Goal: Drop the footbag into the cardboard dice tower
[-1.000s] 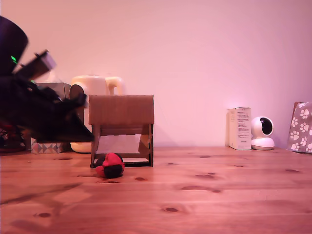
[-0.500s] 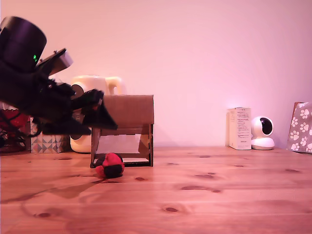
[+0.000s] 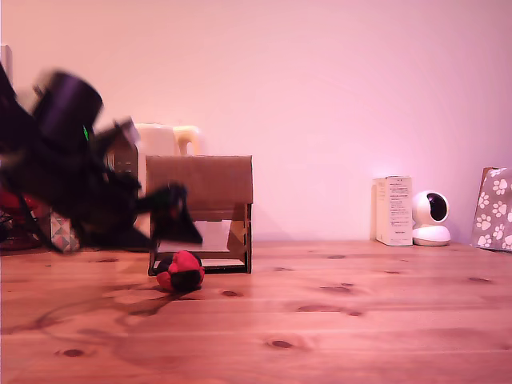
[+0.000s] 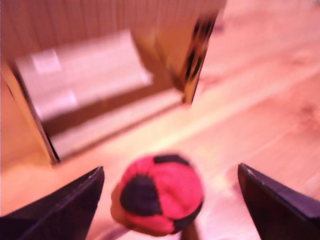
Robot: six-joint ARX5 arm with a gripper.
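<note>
At the exterior view's left your arm [image 3: 72,172] is a dark, motion-blurred mass, so its exact pose is hard to read; the gripper [image 3: 180,220] hangs just above and to the left of the footbag [image 3: 182,271]. In the wrist view the fingers [image 4: 60,202] stand wide apart, one on each side of the footbag [image 4: 159,195], neither touching it, so nothing is held yet.

The footbag sits on the wooden table [image 3: 336,320] right in front of the cardboard dice tower [image 3: 200,210], just beside its lower opening and the pale ramp [image 4: 85,75].

Your main risk is closeness to the tower: if you come down too far forward, a fingertip could catch the cardboard's front edge and shove the light structure back or tip it. The bag is soft and round, so an off-centre close could squeeze it out sideways or roll it into the opening, where it would be awkward to reach. A shallow grip may also let it slip on the lift.

Further right, the white box [image 3: 393,210], small camera [image 3: 431,218] and paw-print bag [image 3: 493,210] are well apart and no concern
</note>
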